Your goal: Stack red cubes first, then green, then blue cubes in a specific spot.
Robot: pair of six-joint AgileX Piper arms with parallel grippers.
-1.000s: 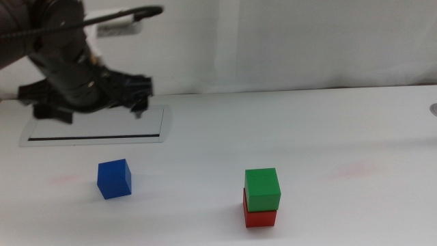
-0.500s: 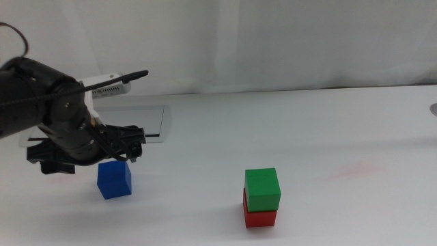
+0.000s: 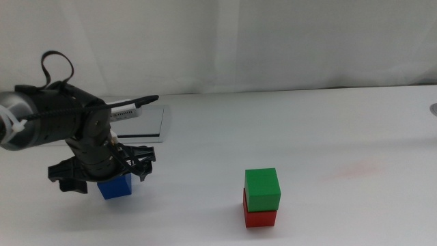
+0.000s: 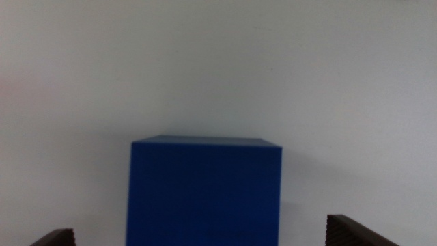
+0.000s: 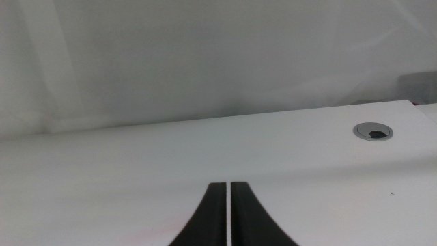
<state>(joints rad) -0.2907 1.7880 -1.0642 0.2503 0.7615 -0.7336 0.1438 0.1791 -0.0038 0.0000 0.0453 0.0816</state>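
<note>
**Blue cube framed by the left gripper, green already set on red**

Blue cube (image 3: 115,186) is seen resting on the white table (image 3: 328,123) at the left of the middle view, its upper part covered by the left gripper (image 3: 109,166), which is lowered directly over it. In the left wrist view the blue cube (image 4: 205,191) is found between the two dark jaw tips, which are spread wide to either side, with clear gaps left on both flanks; nothing is pinched. The green cube (image 3: 262,188) is stacked on the red cube (image 3: 259,216) right of centre, near the front edge, well apart from the blue one. A grey-rimmed panel (image 3: 151,123) is set into the table behind the left arm. The right gripper (image 5: 228,215) is shown only in its own wrist view, its jaws pressed together on nothing, above bare tabletop, with a round grey grommet (image 5: 373,131) farther off.
</note>
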